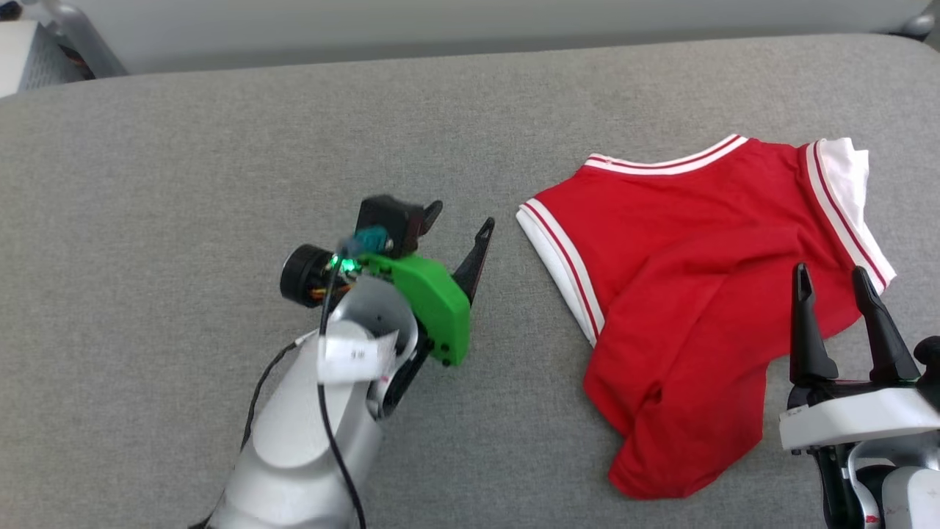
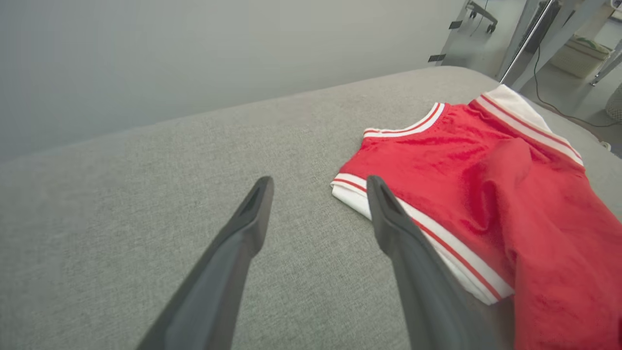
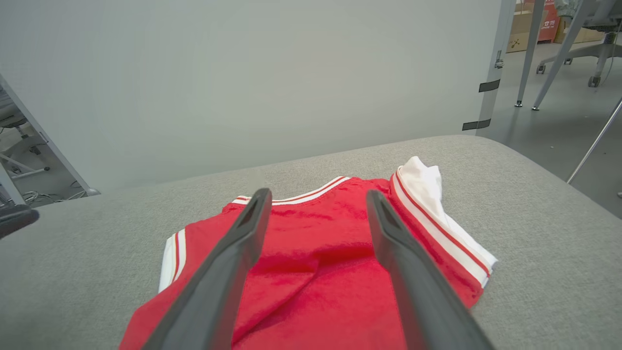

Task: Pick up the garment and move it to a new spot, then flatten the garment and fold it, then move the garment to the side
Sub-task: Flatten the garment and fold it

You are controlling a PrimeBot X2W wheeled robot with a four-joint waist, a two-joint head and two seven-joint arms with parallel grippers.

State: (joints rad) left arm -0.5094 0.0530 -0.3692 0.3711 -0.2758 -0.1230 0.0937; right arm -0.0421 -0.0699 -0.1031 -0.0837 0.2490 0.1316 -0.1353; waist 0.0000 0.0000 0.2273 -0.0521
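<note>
The garment, a red T-shirt with white sleeves and striped trim, lies rumpled on the right part of the grey padded surface, partly folded over itself. Its lettering is hidden. My left gripper hovers open just left of the shirt's near sleeve, nothing between its fingers; in the left wrist view the garment lies beside the right finger of the left gripper. My right gripper stands open over the shirt's lower right part; in the right wrist view the garment spreads under the open right gripper.
The grey surface is wide and bare to the left of the shirt. Its far edge meets a pale wall. Beyond the right end are metal table legs and a basket on the floor.
</note>
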